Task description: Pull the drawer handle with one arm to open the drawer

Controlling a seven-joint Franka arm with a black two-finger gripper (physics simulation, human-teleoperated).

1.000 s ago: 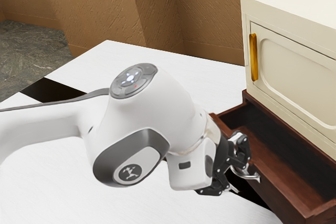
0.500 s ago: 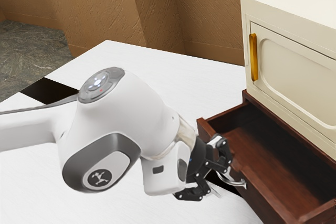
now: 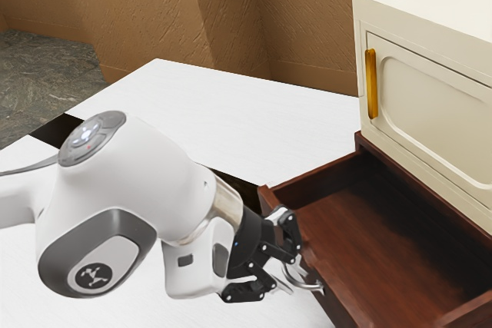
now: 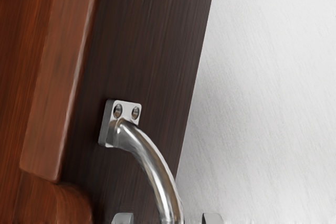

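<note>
At the front of the pulled-out brown drawer (image 3: 369, 243), my gripper (image 3: 290, 273) stands with its fingers apart, one on each side of the curved silver handle (image 3: 313, 285). In the wrist view, the handle (image 4: 149, 158) rises from its mounting plate on the dark drawer front (image 4: 149, 40) and passes between the fingertips of my open gripper (image 4: 168, 219). Gaps show on both sides of the metal there. The handle's other end is hidden in the wrist view.
A cream cabinet (image 3: 430, 101) with a gold handle (image 3: 372, 84) stands above the drawer at the exterior view's right. The white table (image 3: 231, 117) extends beside the drawer and under the arm.
My hand has moved toward the exterior view's left and slightly down. The drawer and its handle have moved out with it, showing more of the drawer's interior. The cream cabinet has not moved.
</note>
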